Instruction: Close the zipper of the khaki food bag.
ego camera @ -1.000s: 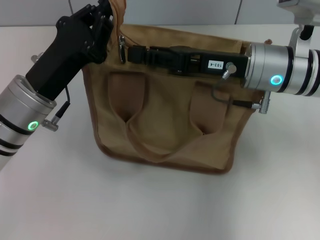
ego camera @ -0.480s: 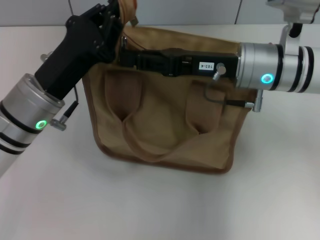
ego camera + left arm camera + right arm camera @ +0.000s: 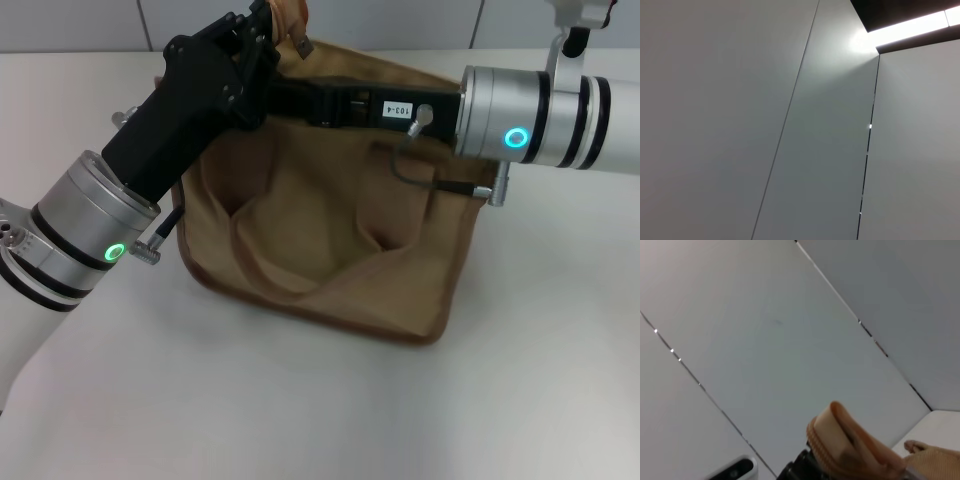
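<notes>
Bag: I see the khaki food bag (image 3: 330, 230) mid-counter (image 3: 320, 410).
Blocking: both arms cross its 12 o'clock edge.
Left gripper (image 3: 262, 25): clamps a tan flap.
Right gripper (image 3: 285, 95): fingers hidden, can't tell.
Zipper: covered.

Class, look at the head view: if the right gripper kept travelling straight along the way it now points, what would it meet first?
Most likely the left gripper. The right gripper points along the top of the khaki food bag toward the robot's left, where the left gripper sits at the bag's corner. Depth is unclear, so it might pass just beside.
</notes>
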You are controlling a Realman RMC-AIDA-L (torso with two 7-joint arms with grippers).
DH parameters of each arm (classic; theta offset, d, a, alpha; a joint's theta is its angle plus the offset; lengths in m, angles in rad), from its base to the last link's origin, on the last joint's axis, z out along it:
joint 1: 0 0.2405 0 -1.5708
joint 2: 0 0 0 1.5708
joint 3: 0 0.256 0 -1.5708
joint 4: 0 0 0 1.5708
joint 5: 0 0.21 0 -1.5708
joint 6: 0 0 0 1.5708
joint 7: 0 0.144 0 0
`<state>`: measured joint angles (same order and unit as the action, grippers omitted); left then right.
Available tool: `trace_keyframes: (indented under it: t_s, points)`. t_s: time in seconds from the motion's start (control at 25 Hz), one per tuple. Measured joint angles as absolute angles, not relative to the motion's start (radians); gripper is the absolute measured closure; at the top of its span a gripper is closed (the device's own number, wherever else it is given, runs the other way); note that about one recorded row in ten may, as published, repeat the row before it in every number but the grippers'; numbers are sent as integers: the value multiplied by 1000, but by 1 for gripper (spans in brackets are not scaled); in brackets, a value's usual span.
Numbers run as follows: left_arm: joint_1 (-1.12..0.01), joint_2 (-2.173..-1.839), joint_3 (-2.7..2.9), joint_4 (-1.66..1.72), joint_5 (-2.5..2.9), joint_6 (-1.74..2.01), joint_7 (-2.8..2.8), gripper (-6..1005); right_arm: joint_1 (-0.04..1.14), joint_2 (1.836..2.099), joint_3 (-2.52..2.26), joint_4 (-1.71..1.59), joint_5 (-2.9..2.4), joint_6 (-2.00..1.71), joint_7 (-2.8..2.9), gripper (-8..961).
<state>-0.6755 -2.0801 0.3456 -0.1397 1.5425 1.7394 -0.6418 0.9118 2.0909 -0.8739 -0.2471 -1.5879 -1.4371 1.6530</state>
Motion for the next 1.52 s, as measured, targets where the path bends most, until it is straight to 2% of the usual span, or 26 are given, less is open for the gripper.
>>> trace_keyframes:
  t_s: [0.52, 0.76, 1.08, 1.24, 1.52]
  points:
    - [-676, -2082, 327, -152, 1542, 1744, -641, 972, 918, 2091, -874, -233, -1579, -1418, 1639, 678]
    - [-677, -2082, 325, -155, 1542, 1744, -641, 972, 908, 2091, -874, -237, -1579, -1396, 1632, 888]
    - [-661, -2081, 293, -147, 1542, 1751, -658, 972, 870, 2090, -877, -267, -1585, -1404, 1632, 951]
    - [-637, -2077, 248, -134, 1541, 1757, -673, 972, 829, 2085, -913, -329, -1587, -1417, 1682, 952]
    - [-586, -2074, 139, -57, 1542, 1761, -767, 972, 658, 2076, -1020, -578, -1596, -1440, 1823, 955]
